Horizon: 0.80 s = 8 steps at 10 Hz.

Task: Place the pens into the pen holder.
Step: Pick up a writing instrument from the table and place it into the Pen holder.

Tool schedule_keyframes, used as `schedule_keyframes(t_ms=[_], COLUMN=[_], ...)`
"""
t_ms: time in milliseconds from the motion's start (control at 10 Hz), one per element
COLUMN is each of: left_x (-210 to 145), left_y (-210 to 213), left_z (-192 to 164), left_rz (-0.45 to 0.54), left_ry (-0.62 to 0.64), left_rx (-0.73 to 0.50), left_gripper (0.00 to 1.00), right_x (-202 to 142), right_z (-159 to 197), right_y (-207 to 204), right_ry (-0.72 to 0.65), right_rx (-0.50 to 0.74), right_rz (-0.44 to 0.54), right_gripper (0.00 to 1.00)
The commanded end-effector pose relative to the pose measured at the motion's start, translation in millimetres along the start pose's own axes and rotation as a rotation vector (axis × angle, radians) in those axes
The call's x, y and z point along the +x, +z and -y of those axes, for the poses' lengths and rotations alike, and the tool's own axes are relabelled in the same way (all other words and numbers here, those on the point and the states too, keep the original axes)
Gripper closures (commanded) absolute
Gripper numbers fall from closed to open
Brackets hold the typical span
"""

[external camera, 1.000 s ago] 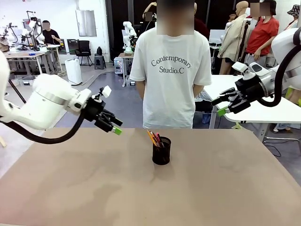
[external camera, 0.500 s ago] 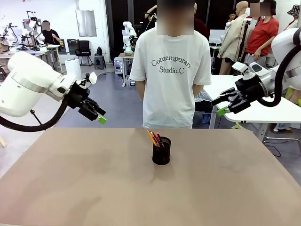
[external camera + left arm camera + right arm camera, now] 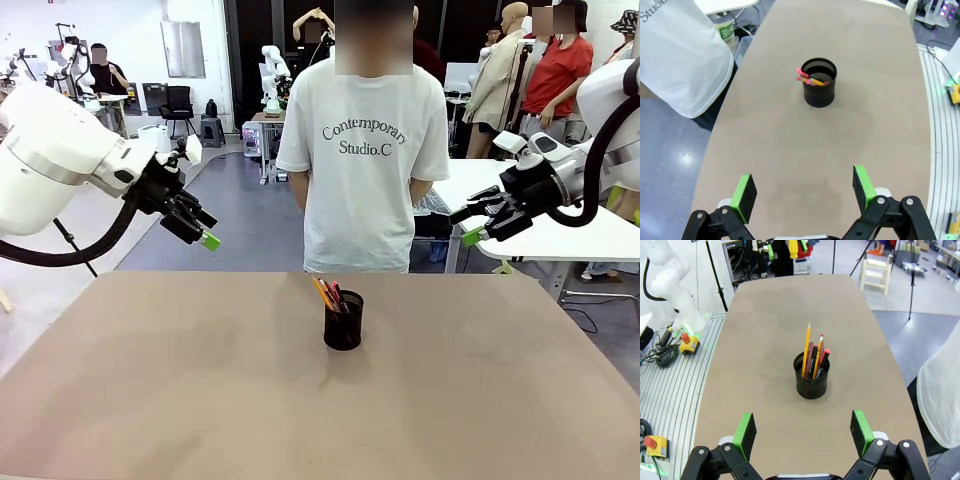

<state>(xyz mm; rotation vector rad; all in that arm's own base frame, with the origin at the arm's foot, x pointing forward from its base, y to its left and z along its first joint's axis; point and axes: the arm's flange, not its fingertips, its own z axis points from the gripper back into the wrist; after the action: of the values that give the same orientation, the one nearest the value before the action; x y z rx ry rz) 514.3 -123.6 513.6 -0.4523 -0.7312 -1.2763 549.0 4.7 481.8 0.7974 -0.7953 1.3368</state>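
Since the wide brown table [image 3: 150, 400] lies bare on the robot's side, the eye goes straight to the small black wire-mesh pen holder [image 3: 343, 320] standing upright near its middle, with the thin pens [image 3: 328, 293] already inside it, leaning together with their tips above the rim; from the right wrist an orange-yellow pencil [image 3: 805, 349] rises tallest beside darker sticks with red ends. To my mind the placing looks done and what remains is pulling clear, which is best done by keeping both arms high and wide of the cup so nothing brushes the leaning tips or tips the light mesh over. The left gripper [image 3: 200, 230] hangs above the table's far left edge, its green-padded fingers [image 3: 744, 194] spread wide with nothing between them, and the right gripper [image 3: 478, 228] hangs high over the right part of the table, likewise spread wide and empty. Behind the table stands a person in a white T-shirt [image 3: 362, 150], arms tucked behind the back. Compared with a second ago the left arm has risen and swung back leftward, away from the cup, while the right arm, cup and pens have not moved.
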Motion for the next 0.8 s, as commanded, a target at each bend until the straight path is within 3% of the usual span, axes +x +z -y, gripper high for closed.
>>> schedule_keyframes(t_ms=[0, 700], left_x=[-8.8, -4.4], left_y=[-2.7, -4.0], left_z=[4.8, 2.3], left_rz=[-0.010, -0.005], left_ry=[0.005, 0.006], left_rx=[0.003, -0.007], left_gripper=[0.00, 0.00], right_x=[5.5, 5.5], right_z=[2.5, 2.5], right_y=[0.5, 0.5], right_ry=[-0.012, -0.012], right_rx=[0.003, 0.003], right_rz=[0.000, 0.000], right_gripper=[0.00, 0.00])
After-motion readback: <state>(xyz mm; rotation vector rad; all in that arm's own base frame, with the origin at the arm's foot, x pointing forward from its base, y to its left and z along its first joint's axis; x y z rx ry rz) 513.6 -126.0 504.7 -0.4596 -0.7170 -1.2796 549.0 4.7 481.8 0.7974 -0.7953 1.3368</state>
